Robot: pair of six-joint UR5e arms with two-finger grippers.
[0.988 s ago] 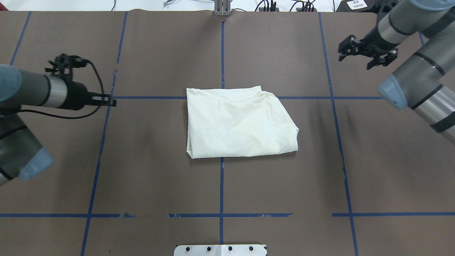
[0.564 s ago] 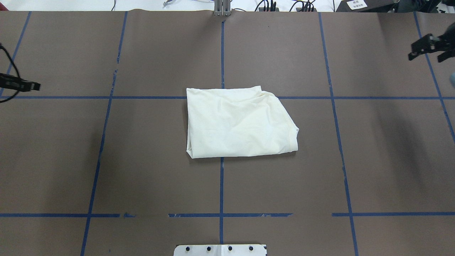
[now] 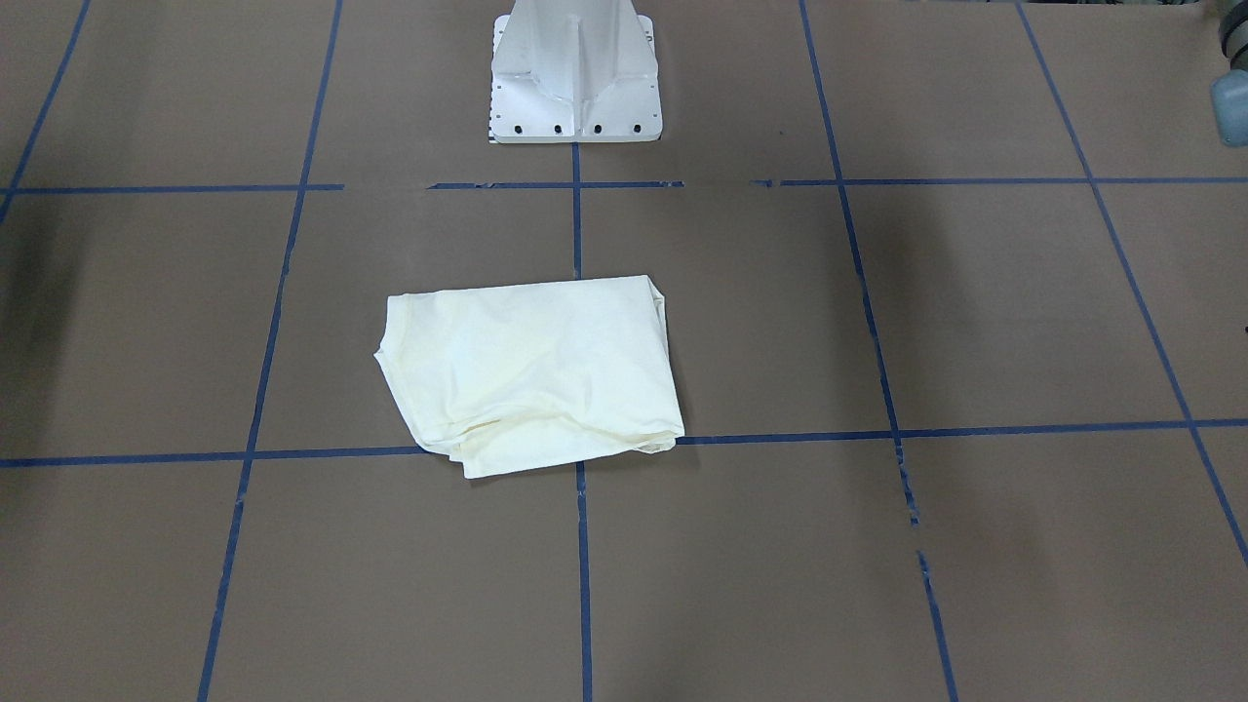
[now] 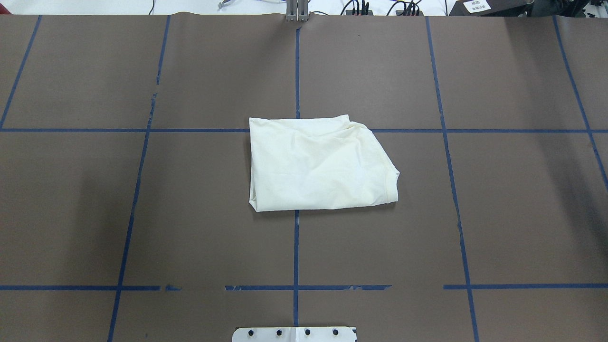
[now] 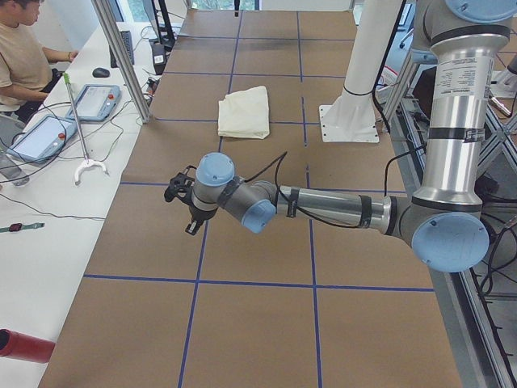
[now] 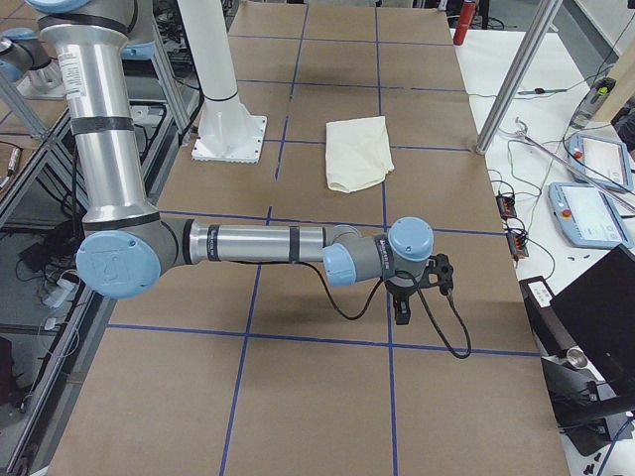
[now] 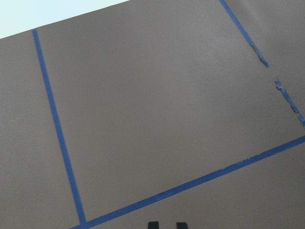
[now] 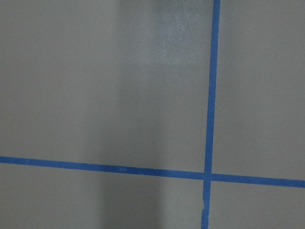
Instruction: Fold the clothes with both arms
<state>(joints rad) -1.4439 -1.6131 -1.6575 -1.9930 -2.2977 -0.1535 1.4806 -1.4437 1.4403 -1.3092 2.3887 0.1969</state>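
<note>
Left tool [image 5: 192,225]: hangs over bare tabletop [image 4: 190,213] at the left end, nothing in it; only two dark tip edges show in the wrist view, opening can't be told.
Right tool [image 6: 400,309]: over bare tabletop at the right end, nothing in it; fully open.
Shirt [image 4: 320,164]: folded to a rough rectangle, flat at tabletop centre, straddling the middle blue tape line [image 4: 296,247], well apart from both tools.

The folded cream shirt [image 3: 531,370] lies on the taped brown table [image 3: 975,312], apart from the white pedestal [image 3: 575,68].
</note>
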